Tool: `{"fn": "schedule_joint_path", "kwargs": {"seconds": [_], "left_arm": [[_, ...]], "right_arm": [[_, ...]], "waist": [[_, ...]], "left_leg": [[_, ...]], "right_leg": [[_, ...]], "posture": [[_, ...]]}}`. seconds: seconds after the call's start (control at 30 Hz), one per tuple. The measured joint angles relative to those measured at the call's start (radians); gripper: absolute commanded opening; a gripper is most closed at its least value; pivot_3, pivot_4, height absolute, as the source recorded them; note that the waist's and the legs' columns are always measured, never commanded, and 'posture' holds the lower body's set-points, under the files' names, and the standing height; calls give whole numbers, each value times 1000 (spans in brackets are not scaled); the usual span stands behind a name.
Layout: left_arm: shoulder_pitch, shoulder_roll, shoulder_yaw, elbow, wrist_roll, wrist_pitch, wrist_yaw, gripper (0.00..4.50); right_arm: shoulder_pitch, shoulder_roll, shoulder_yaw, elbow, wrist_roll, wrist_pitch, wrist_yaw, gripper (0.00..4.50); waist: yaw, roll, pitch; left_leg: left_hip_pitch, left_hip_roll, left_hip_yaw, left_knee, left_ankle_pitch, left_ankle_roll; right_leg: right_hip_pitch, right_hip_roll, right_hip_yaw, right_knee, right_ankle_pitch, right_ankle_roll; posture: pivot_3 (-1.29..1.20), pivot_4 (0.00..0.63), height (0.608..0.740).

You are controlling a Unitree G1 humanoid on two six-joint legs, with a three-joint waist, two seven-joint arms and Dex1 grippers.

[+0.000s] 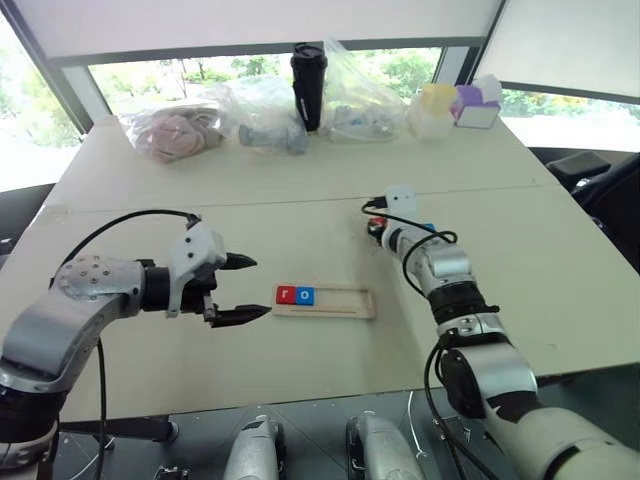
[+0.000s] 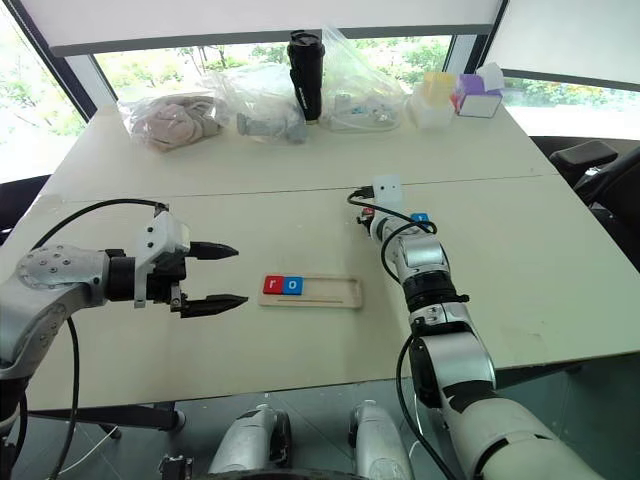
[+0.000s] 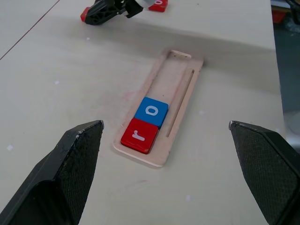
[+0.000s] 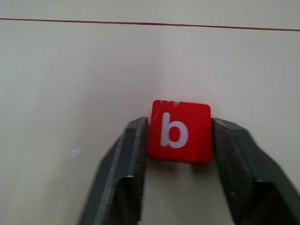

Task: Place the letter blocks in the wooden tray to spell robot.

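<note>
my right end effector (image 4: 178,133) is clamped on the red b block (image 4: 179,131), flat on the bench (image 1: 300,210). the wooden tray (image 1: 340,301) lies to its left, long axis sideways, r and o filled; left end effector (image 1: 240,289) hangs apart beside it.

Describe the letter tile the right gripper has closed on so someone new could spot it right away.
Start at the wooden tray in the middle of the table, then look past its empty end to the right gripper. Between its jaws sits the red b tile, flat on the table. Unlike the red r tile and blue o tile, it lies outside the tray.
</note>
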Motion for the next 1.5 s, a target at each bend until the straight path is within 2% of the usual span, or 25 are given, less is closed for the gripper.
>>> {"fn": "schedule_joint_path", "kwargs": {"seconds": [0.17, 0.27, 0.47, 0.53, 0.67, 0.8, 1.0, 1.17, 1.27, 1.5], "left_arm": [[0, 0, -1, 4, -4, -1, 0, 4500], [-3, 1, -2, 21, -5, -5, -5, 4500], [-19, 0, -3, 52, -6, -13, -9, 4500], [-22, -1, -7, 58, -6, -25, -14, 4500], [-24, -4, -20, 73, -5, -45, -33, 4500], [-46, -9, -46, 94, -1, -53, -48, 4500], [-89, -14, -80, 140, 21, -77, -72, 4500], [-97, -18, -86, 163, 41, -96, -83, 4500], [-97, -18, -93, 165, 51, -105, -87, 4500], [-62, -16, -110, 166, 91, -138, -87, 4500]], "right_arm": [[13, -12, 5, -37, -7, 22, 7, 1182], [79, -58, 12, -169, -10, 74, 42, 1182], [328, -256, 1, -750, 65, 258, 200, 1182], [408, -287, -42, -942, 101, 359, 216, 1182], [582, -248, -152, -1248, 174, 619, 196, 1182], [688, -147, -173, -1436, 206, 756, 158, 1182], [720, -7, -174, -1527, 149, 864, 21, 1182], [743, 94, -109, -1529, 80, 968, -88, 1182], [752, 108, -54, -1529, 61, 979, -122, 1182], [730, 112, -33, -1518, 18, 979, -148, 1182]], "waist": [[0, 0, 0], [5, 1, 0], [21, 2, 1], [20, 1, 1], [21, 1, 1], [20, 1, 1], [21, 1, 1], [18, 1, 1], [17, 1, 1], [18, 1, 1]], "left_leg": [[-1, 0, 0, 0, 0, 0], [-2, 0, 0, 0, 0, 0], [-2, 0, 0, -4, 0, 0], [-1, 0, -1, -5, 0, 0], [0, 0, -1, -9, 1, -2], [0, 0, -1, -9, 1, -2], [-1, -1, -1, -9, 1, -2], [-2, -1, -1, -10, 1, -2], [-2, -1, -1, -11, 1, -2], [-2, -1, -1, -11, 1, -2]], "right_leg": [[0, 0, 0, -1, 0, 0], [-1, -1, 0, -1, 0, 0], [-3, -1, 1, -2, -1, 0], [-3, 0, 1, -2, -1, 0], [-5, 0, 1, -1, -1, -1], [-6, 0, 1, -1, -1, -1], [-6, -1, 1, -2, -1, -1], [-8, 0, 1, -2, -1, -1], [-8, 0, 1, -2, -1, -1], [-8, 0, 1, -2, -1, -1]], "posture": [[0, 150, 740], [0, 150, 740], [0, 150, 740], [0, 150, 740], [0, 150, 740], [0, 150, 740], [0, 150, 740], [0, 150, 740], [0, 150, 740], [0, 150, 740]]}}
